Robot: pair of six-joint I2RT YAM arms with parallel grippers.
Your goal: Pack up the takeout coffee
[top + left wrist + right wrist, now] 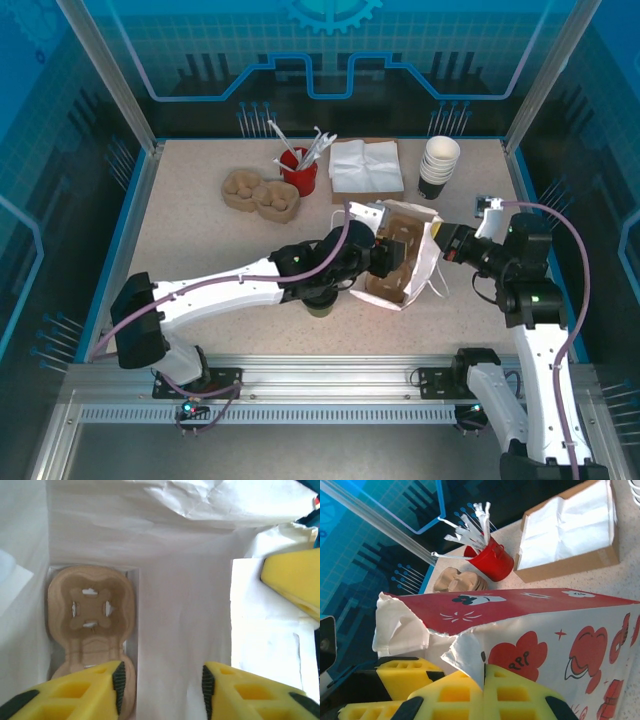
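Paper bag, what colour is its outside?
The bag is red and white with cartoon prints; right wrist view.

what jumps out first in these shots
The red-and-white paper bag in the middle of the table draws the eye first. The open left claw is pushed into its mouth, above a pulp cup carrier at the bag's bottom. The right claw pinches the bag's torn rim from the right. At the back stands a red cup bristling with white utensils.
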